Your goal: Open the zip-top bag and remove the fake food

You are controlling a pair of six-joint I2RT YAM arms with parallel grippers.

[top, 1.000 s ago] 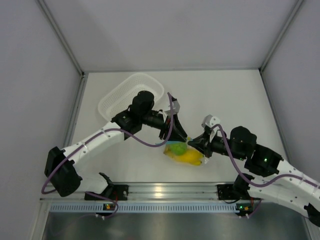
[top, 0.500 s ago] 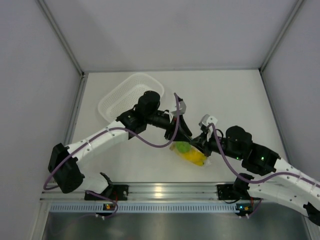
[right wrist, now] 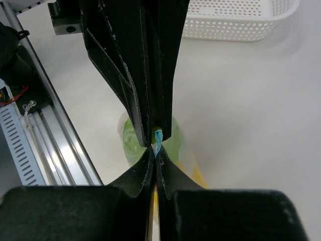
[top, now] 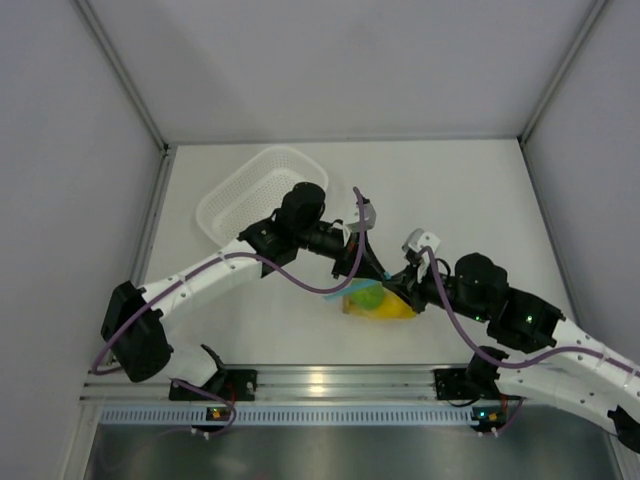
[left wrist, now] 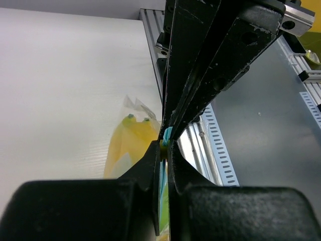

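At the near middle of the worktop [top: 470, 190], between the two arms: one zip-top bag [top: 380, 305], of clear, thin, crinkly film, with its light blue zip strip [right wrist: 157, 136] uppermost. Contents: fake food [top: 395, 310], seen through the film as a green ball-like fruit [top: 368, 297] and yellow pieces beside it. The pieces cannot be counted from here. Whether the bag rests on the worktop or hangs just clear of it cannot be told.

Holders: the left gripper [left wrist: 163, 145] and right gripper [right wrist: 154, 150] meet tip to tip over the bag. The fingers of each are pinched narrow on the zip strip from opposite sides, with only a sliver of blue showing between them.

Handling, as judged: the load is light. The film is soft and slippery and will likely crumple rather than resist. The strip is the one stiff part and the proper place to grip, one lip per gripper. A pinch catching both lips would probably drag the bag without parting it. The toy fruits are hard and smooth and may roll once loose.

Also present: a white perforated basket [top: 225, 200], well apart at the far left.
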